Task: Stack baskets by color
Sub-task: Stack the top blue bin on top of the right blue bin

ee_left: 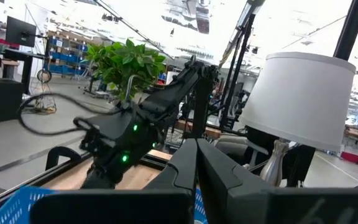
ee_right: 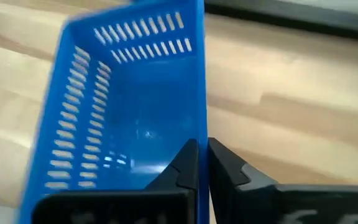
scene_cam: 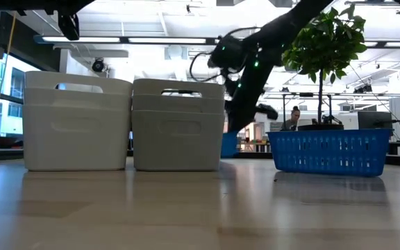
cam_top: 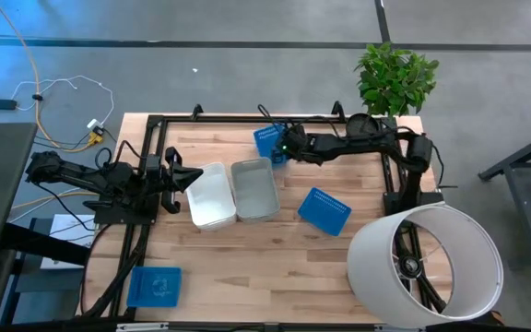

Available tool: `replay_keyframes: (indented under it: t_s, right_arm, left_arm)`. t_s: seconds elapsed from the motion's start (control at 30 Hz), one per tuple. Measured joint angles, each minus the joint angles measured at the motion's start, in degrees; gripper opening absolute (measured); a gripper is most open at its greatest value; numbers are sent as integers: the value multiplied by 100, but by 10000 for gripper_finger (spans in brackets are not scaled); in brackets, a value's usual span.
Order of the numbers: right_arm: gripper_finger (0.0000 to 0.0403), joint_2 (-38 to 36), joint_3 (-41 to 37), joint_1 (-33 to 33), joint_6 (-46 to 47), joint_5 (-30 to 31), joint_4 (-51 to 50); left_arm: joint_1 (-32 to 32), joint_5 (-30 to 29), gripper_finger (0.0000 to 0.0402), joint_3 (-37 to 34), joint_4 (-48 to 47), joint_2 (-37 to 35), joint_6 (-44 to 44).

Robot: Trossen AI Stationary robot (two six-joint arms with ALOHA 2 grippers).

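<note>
A blue basket [cam_top: 265, 140] sits at the table's far edge, and my right gripper [ee_right: 202, 155] is shut on it, reaching in from the right [cam_top: 278, 153]. A white basket [cam_top: 212, 195] and a grey basket [cam_top: 254, 189] stand side by side mid-table. Another blue basket [cam_top: 324, 210] lies to their right, and one more [cam_top: 155, 286] sits at the near left corner. My left gripper [cam_top: 188, 177] waits shut, above the table just left of the white basket, holding nothing. My right gripper pinches one long side wall [ee_right: 199, 124] of the far blue basket at its rim, one finger inside the basket and one outside. The fingers slant down from above and from the table's right. The basket's open top faces up.
A big white cylinder [cam_top: 427, 267] with a wheel inside stands at the near right corner. A potted plant [cam_top: 395, 78] stands at the far right corner. Bare wood lies along the table's near edge between the near-left blue basket and the cylinder.
</note>
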Motion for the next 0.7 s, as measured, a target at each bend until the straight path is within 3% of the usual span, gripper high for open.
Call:
replay_keyframes:
  t_s: [0.33, 0.47, 0.57, 0.7]
  right_arm:
    - [2, -1388, 0, 140, -753, 1116, -1494]
    - [1, -2075, -12, 427, -1145, 1170, -2023]
    - [1, -2709, -422, 801, -1438, 1058, -2014]
    - [1, -3881, -1610, 1411, -1183, 764, -1619]
  left_arm:
    - [0, -2, 1, 0, -4, 1, 59]
    - [0, -4, 0, 0, 2, 0, 59]
    - [2, -6, 1, 0, 7, 0, 60]
    - [2, 34, 1, 0, 11, -1, 59]
